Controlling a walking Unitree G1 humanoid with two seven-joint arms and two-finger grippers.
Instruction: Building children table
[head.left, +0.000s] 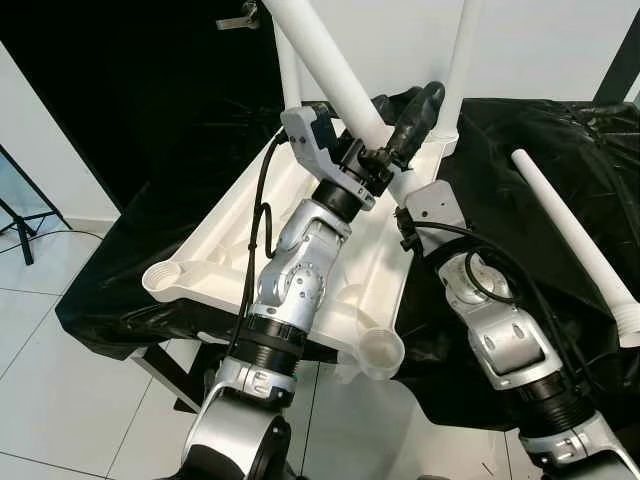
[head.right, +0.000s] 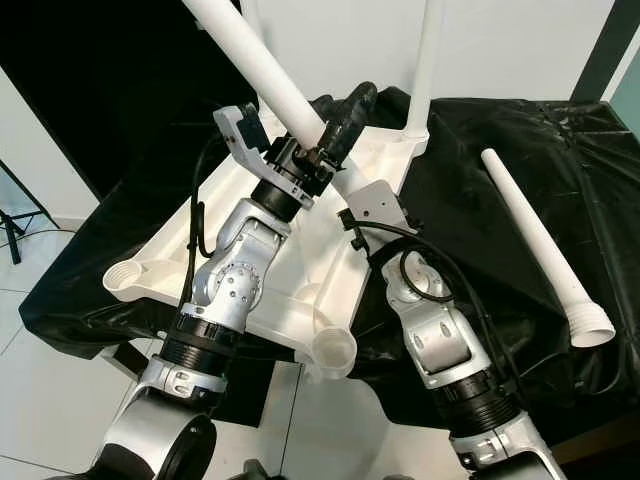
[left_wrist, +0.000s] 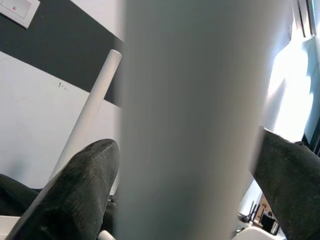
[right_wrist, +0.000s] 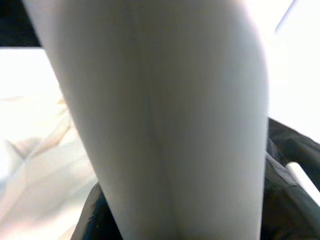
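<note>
Closest in, two silver arms reach up from 6 o'clock. Between them sits a round empty socket (head.left: 381, 350) on the near corner of the white tabletop (head.left: 215, 262), which lies upside down on a black cloth (head.left: 560, 180). Another empty socket (head.left: 162, 274) is on the corner at 9 o'clock.

In the middle, the left gripper (head.left: 385, 135) pinches a slanted white leg (head.left: 325, 62); its black fingers (left_wrist: 82, 187) sit on both sides of the leg. The left arm covers much of the tabletop. The right gripper (head.left: 405, 205) is just below it, at the bottom of the same leg. The leg blocks its fingers, so I cannot tell if they are spread or pressed together.

At 3 o'clock, a loose leg (head.left: 575, 240) lies on the cloth, well apart from the tabletop.

Farther back, two more legs (head.left: 462, 60) stand up from the far corners. Behind them is a white wall (head.left: 540, 50).
</note>
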